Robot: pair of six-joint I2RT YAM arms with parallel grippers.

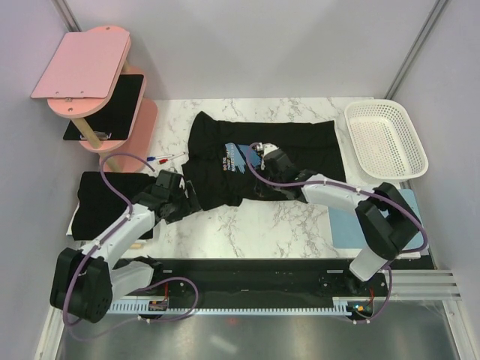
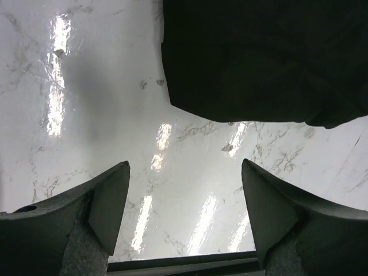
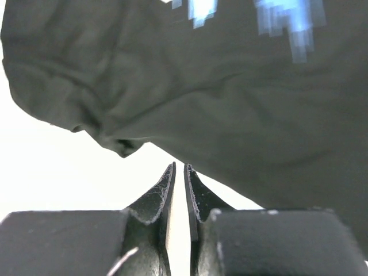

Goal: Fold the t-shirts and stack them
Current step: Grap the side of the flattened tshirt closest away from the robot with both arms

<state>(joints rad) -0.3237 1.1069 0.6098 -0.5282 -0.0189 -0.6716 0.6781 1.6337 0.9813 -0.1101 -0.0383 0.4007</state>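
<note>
A white marble table [image 1: 247, 225] is seen from above, with both arms bolted at its near edge. The printed t-shirt [image 1: 300, 142] is laid across the far middle of the table, its blue and white chest print turned up and its near left part bunched in loose folds. A second black t-shirt [image 1: 105, 199] is laid flat at the left edge of the table, well apart from the first. A pink tiered stand [image 1: 82, 67] is placed in the far left corner, a white basket [image 1: 386, 139] in the far right corner, and a light blue mat [image 1: 345, 225] at the near right.

The left gripper [image 2: 184, 172] is held low over bare marble just beside the near left edge of the printed shirt; its fingers [image 2: 109, 201] are spread wide and nothing is held between them. The right gripper [image 3: 178, 172] is held over the shirt beside the print; its fingertips are barely parted, a thin slit is left between them, and no fabric is pinched in it. Two pens [image 1: 161, 159] are laid near the stand.
</note>
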